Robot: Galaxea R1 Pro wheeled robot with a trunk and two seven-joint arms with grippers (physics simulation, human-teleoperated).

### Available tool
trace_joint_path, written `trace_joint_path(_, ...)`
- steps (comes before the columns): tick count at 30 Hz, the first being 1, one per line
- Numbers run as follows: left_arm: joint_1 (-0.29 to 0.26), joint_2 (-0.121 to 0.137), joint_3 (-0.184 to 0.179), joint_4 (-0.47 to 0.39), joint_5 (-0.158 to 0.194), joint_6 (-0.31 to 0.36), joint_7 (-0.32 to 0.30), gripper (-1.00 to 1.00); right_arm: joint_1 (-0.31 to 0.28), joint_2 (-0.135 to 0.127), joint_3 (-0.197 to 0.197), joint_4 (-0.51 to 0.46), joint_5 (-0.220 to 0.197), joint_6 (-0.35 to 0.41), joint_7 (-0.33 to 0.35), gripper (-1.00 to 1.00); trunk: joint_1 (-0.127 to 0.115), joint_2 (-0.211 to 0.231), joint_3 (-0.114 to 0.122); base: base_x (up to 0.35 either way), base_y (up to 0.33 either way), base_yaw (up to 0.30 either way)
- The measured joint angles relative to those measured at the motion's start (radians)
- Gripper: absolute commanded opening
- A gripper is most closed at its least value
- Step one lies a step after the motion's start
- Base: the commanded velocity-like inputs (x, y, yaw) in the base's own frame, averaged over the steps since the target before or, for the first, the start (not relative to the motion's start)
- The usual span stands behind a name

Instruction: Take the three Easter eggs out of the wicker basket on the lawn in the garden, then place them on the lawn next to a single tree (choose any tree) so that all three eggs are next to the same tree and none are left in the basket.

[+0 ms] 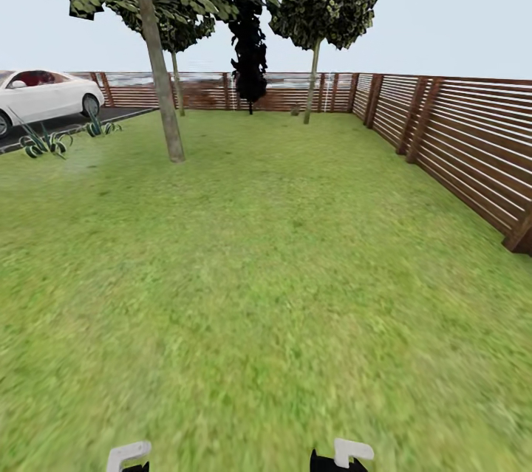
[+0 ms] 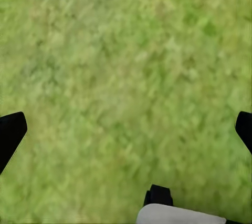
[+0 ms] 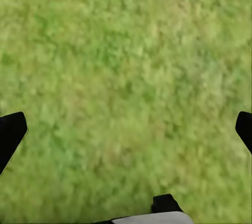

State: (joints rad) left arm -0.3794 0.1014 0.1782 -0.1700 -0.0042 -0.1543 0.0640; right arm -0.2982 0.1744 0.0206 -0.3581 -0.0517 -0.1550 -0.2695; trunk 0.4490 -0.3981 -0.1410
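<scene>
The lawn spreads out ahead of me in the garden. A tree with a pale grey trunk stands on the grass at the left, a few metres off. A second tree stands near the far fence. The Easter eggs and the wicker basket are out of view. My left gripper hangs open over bare grass, its dark fingertips far apart with nothing between them. My right gripper is open over grass too. Bits of both arms peek in at the bottom of the head view.
A brown slat fence runs along the right side and the back. A near-black cypress stands by the back fence. At the left are a white car on dark paving and spiky plants at the lawn's edge.
</scene>
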Motion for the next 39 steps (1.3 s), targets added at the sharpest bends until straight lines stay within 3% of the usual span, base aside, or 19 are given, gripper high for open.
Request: trace_joint_path(39, 0.0, 0.0, 0.0, 0.0, 0.0, 0.0, 0.0, 1.0, 0.0, 0.0, 0.004, 0.0, 0.0, 0.0, 0.0, 1.0, 0.0, 0.0, -0.022, 0.264, 0.144, -0.017)
